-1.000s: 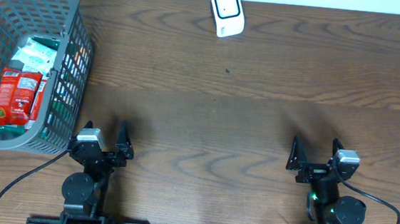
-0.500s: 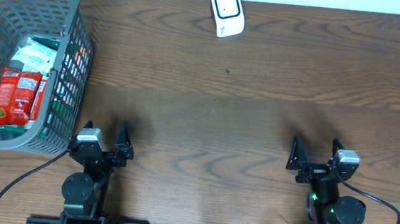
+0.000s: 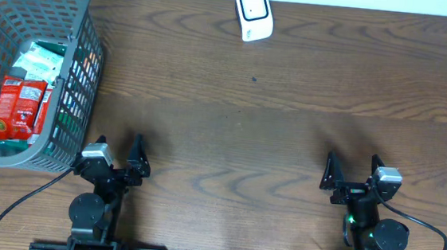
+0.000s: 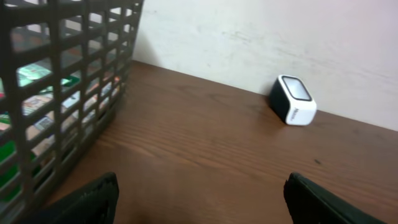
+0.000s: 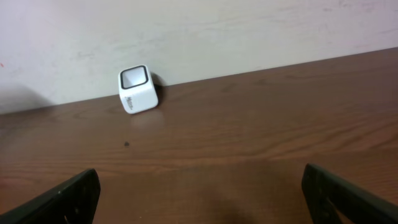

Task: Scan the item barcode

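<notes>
- A brown wooden table is seen against a pale wall, with a grey basket at its left end and a white scanner at the far edge.
- No step has been started: the packets (several red, others green and white) lie untouched inside the basket.
- The left gripper and right gripper are spread wide and empty, at the near edge.
- Next, a packet would probably have to be lifted out over the rim by the left gripper.
- Since a second ago, only a slight turn of the left gripper toward the basket is noted.
</notes>
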### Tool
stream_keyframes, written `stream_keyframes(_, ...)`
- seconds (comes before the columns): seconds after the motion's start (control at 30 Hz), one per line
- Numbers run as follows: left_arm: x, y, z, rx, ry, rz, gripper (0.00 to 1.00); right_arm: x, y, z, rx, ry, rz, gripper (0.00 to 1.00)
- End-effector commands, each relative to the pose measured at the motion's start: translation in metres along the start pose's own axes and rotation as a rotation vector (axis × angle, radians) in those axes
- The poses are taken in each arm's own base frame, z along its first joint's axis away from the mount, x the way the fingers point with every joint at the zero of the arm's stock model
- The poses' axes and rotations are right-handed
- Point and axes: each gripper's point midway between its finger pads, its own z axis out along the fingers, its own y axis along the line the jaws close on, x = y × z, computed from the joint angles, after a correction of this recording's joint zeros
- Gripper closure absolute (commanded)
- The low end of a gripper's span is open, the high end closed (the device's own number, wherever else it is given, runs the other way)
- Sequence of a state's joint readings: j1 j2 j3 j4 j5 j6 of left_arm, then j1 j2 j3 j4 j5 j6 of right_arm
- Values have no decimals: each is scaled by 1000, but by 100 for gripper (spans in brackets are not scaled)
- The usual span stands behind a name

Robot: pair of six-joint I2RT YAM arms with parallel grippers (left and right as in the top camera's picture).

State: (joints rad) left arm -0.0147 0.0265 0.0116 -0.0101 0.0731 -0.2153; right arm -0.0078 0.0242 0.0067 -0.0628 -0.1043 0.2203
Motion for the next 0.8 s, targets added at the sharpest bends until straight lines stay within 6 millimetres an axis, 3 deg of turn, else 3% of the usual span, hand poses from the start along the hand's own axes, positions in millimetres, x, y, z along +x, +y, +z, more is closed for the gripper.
stream_keyframes(0.0,8,-12,-1,73,41,-25,14,2,2,0,-6,8,11,1)
stream_keyframes(0.2,-9,-43,-14,213,79,-26,14,2,2,0,-6,8,11,1)
stream_keyframes(0.33,-27,-49,-29,204,114,-45,14,2,2,0,-6,8,11,1)
stream_keyframes(0.57,-66,-60,-59,175,189,-62,14,2,2,0,-6,8,11,1)
stream_keyframes(0.77,-113,-74,-68,138,308,-80,14,2,2,0,-6,8,11,1)
